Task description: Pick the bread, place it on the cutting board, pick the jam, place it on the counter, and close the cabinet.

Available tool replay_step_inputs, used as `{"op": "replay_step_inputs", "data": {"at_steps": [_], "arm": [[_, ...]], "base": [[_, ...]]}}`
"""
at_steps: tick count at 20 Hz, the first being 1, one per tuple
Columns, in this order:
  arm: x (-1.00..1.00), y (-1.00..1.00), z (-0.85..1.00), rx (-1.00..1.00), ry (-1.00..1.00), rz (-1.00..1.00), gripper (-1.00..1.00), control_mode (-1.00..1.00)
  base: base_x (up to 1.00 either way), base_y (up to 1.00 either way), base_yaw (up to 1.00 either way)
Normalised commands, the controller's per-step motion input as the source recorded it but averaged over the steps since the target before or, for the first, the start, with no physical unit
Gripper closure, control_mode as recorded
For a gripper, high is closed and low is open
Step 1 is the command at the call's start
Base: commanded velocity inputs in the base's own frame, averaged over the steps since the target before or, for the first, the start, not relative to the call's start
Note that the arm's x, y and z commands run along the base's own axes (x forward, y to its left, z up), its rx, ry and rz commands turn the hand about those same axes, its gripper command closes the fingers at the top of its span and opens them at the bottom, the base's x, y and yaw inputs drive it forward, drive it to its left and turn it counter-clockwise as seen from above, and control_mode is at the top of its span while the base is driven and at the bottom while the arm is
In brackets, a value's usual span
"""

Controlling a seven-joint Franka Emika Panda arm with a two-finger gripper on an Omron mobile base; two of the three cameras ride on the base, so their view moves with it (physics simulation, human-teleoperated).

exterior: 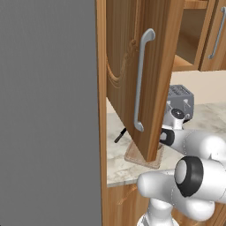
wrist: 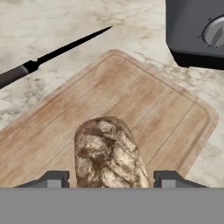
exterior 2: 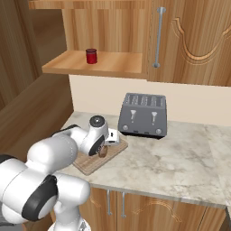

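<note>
Left base view: warm brown wooden cabinet door (exterior: 137, 75) with carved curve and long silver bar handle hangs open, swung out over the beige-grey marbled counter (exterior: 207, 117). It hides most of the light tan wooden cutting board (exterior: 143, 158) and the gripper. Risk: the arm lifting straight up clips the door's bottom edge.

Right base view: small red jam jar with darker lid (exterior 2: 91, 56) sits on the open cabinet shelf, well above the counter. Gripper (exterior 2: 103, 150) is low over the board, small brown crusty bread lump (exterior 2: 103, 151) at its tips. Grey four-slot toaster (exterior 2: 142, 115) is just beside the board; a wide swing could hit it.

Hand view: finger tips (wrist: 52, 179) stand apart either side of the bread, gaps visible, so jaws are part open, not clamping. Bread rests on the board. Black-handled knife (wrist: 52, 54) lies on the counter beside the board. Risk: bread rolls or sticks to a finger on retreat.
</note>
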Motion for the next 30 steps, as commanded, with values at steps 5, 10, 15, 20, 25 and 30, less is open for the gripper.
{"op": "replay_step_inputs", "data": {"at_steps": [5,10,15,20,25,30], "arm": [[-0.12,-0.04,0.05,0.0,0.0,0.04,-1.0,-1.0],[-0.2,-0.07,0.31,0.02,-0.05,0.05,-1.0,-1.0],[-0.16,0.0,0.5,0.03,-0.07,0.0,-1.0,-1.0],[-0.14,0.0,0.57,0.01,-0.1,0.0,-1.0,-1.0],[-0.11,0.0,0.67,0.0,-0.11,0.0,-1.0,-1.0],[-0.24,0.0,0.66,0.0,-0.15,0.0,-1.0,-1.0]], "base": [[0.0,0.0,0.0],[0.0,0.0,0.0],[0.0,0.0,0.0],[0.0,0.0,0.0],[0.0,0.0,0.0],[0.0,0.0,0.0]]}}
